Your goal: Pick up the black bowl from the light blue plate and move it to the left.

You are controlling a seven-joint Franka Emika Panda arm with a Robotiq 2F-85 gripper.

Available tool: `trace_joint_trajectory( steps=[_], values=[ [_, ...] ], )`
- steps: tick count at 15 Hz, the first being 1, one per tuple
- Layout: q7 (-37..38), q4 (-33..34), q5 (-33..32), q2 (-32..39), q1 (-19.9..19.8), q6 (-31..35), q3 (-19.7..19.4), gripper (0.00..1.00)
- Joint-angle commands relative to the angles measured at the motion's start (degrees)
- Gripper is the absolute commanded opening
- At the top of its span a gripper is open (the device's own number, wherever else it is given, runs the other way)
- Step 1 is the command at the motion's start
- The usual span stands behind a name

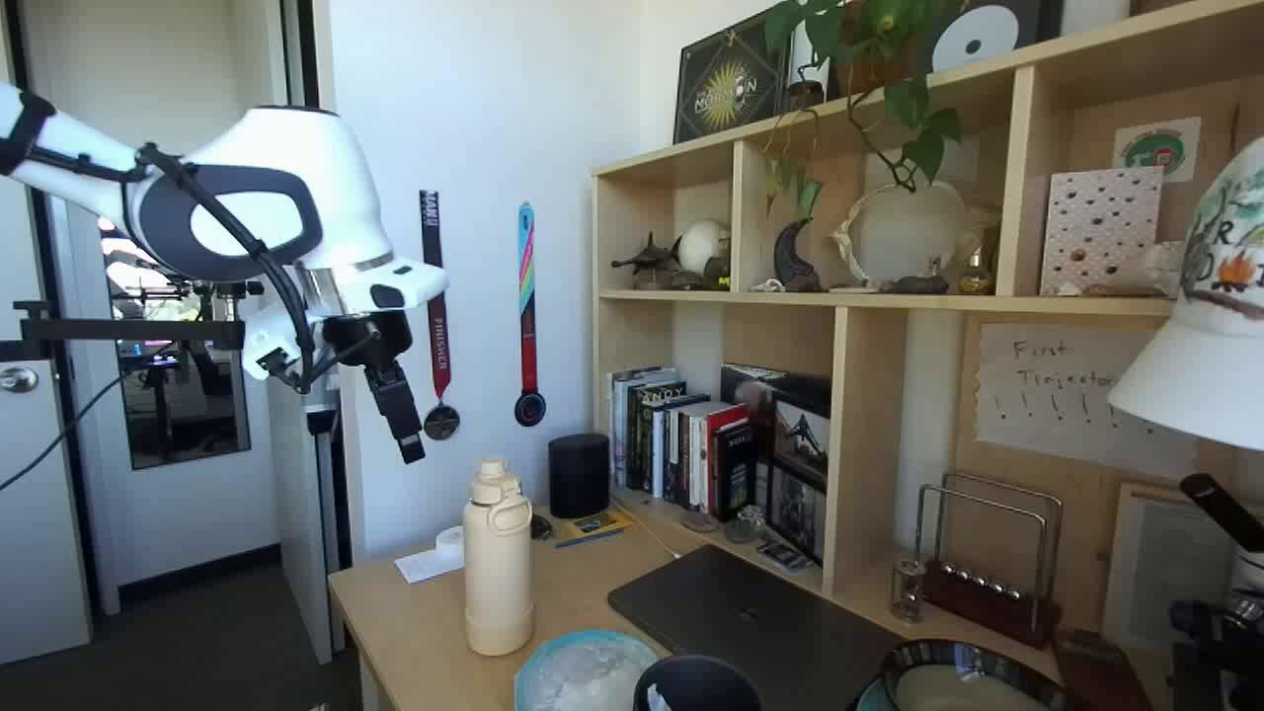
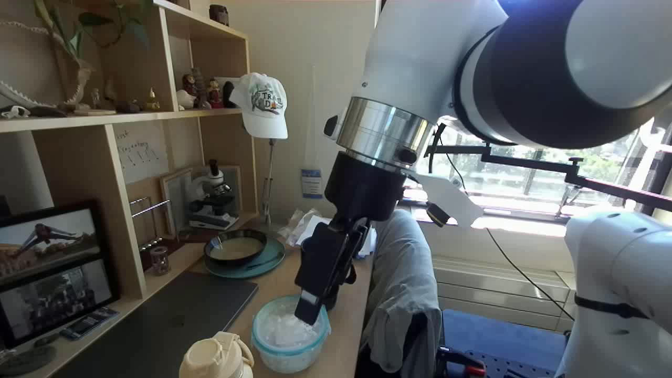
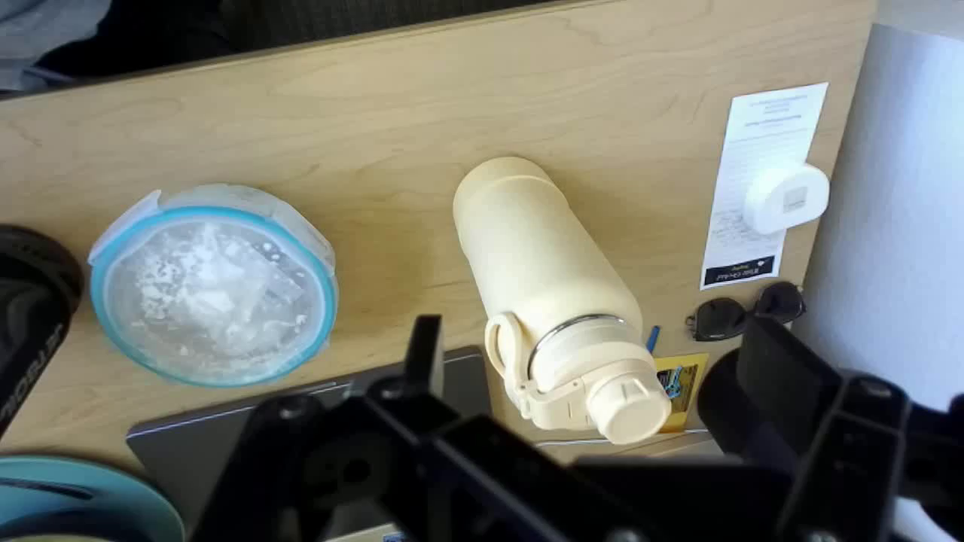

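One black bowl (image 2: 235, 249) on plate (image 2: 277, 253), laptop (image 1: 755, 614) and container (image 2: 289, 361) near, bottle (image 1: 498, 575) farther

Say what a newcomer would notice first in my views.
Probably the white arm, hanging above the desk with its gripper open and empty. Next, the cream bottle standing beside the blue-rimmed container. Then the black bowl on the light blue plate, near the laptop in both exterior views.

1. An exterior view looks along the light wooden desk (image 1: 571, 581), a pale wooden shelf unit (image 1: 855, 444) at frame right.
2. An exterior view faces roughly the opposite way, the white-and-black robot arm (image 2: 520, 86) close.
3. The wrist view looks steeply down onto the desk.
4. All share the tall cream bottle (image 1: 499, 573) and round light-blue plate (image 2: 273, 248).
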Motion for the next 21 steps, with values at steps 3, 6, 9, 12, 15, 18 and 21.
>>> trace_joint_trajectory(
  steps=[3, 6, 9, 12, 15, 18, 21],
  values=[
    [1.9, 0.8, -0.6, 0.9, -1.0, 0.5, 0.1, 1.00],
    [5.8, 2.7, -0.9, 3.1, -4.0, 1.4, 0.1, 1.00],
    [11.2, 5.4, -2.2, 5.9, -8.3, 3.7, 0.2, 1.00],
    [16.1, 9.1, -2.7, 10.0, -12.3, 7.7, -0.3, 1.00],
    [20.4, 12.9, -4.2, 14.6, -15.7, 12.3, -0.5, 1.00],
    [25.1, 17.5, -7.3, 19.7, -18.3, 15.0, -1.0, 1.00],
    [30.3, 20.2, -11.0, 20.9, -18.0, 13.3, -1.2, 1.00]
  ],
)
